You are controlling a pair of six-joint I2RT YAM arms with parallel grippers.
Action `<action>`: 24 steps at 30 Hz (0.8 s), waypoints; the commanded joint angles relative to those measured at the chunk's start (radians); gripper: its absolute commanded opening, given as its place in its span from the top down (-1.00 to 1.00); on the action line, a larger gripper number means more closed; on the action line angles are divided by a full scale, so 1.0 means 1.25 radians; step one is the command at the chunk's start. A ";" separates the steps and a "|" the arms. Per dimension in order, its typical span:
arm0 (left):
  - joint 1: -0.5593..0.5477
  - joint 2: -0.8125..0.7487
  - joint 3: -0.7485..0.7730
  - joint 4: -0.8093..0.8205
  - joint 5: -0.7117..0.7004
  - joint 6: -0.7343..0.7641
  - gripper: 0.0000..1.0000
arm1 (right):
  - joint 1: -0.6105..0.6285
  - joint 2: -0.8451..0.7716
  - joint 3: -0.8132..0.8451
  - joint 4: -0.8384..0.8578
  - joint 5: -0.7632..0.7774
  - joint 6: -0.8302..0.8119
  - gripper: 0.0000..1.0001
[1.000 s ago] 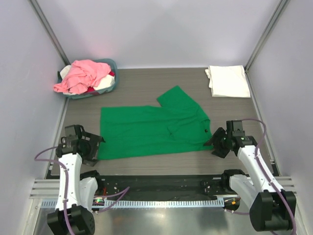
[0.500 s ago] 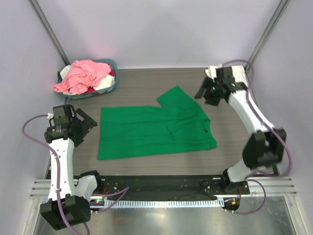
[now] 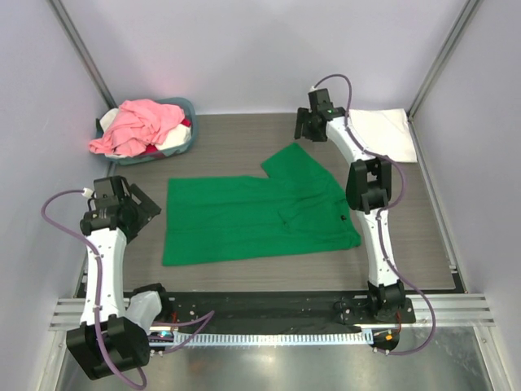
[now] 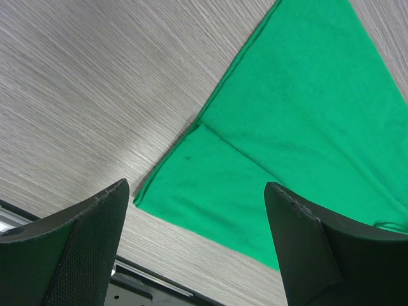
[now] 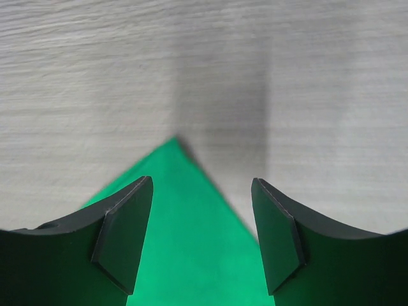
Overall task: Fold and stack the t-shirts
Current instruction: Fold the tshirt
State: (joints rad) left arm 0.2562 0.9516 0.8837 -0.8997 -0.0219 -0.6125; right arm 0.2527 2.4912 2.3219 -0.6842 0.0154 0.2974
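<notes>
A bright green t-shirt (image 3: 252,216) lies spread flat in the middle of the table, one sleeve pointing to the back. A folded white t-shirt (image 3: 383,134) lies at the back right. My left gripper (image 3: 151,208) is open and empty, just left of the green shirt's left edge; the left wrist view shows the shirt's near corner (image 4: 210,191) between the open fingers (image 4: 95,229). My right gripper (image 3: 304,132) is open and empty, above the back sleeve tip; the right wrist view shows that green tip (image 5: 185,223) between its fingers (image 5: 124,236).
A round blue-grey basket (image 3: 186,140) at the back left holds pink (image 3: 138,122), white and red cloth. Grey walls and metal posts close in the table. The black rail (image 4: 146,287) runs along the near edge.
My right arm has moved back from the green shirt's right edge to over the green sleeve tip. My left gripper has risen and moved a little toward the back. The green shirt lies as before.
</notes>
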 commanded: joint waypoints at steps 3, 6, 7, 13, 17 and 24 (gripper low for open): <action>-0.021 0.003 -0.003 0.035 -0.027 0.008 -0.72 | 0.036 0.096 0.128 0.009 0.089 -0.059 -0.38; -0.023 -0.018 -0.006 0.039 -0.040 0.003 -0.72 | 0.040 0.125 0.134 0.028 0.103 -0.064 -0.38; -0.025 -0.027 -0.006 0.040 -0.043 0.002 -0.71 | 0.041 0.131 0.134 0.031 0.098 -0.064 -0.39; -0.025 -0.027 -0.007 0.041 -0.055 0.003 -0.68 | 0.074 0.133 0.091 0.037 0.105 -0.064 -0.23; -0.025 -0.024 -0.007 0.037 -0.059 0.000 -0.68 | 0.074 0.129 0.056 0.041 0.105 -0.051 0.42; -0.023 0.039 -0.009 0.066 -0.065 0.005 -0.75 | 0.052 0.084 0.054 0.039 0.088 -0.056 0.98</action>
State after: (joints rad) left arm 0.2291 0.9573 0.8757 -0.8761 -0.0814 -0.6163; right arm 0.3290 2.6431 2.4153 -0.5972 0.1329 0.2295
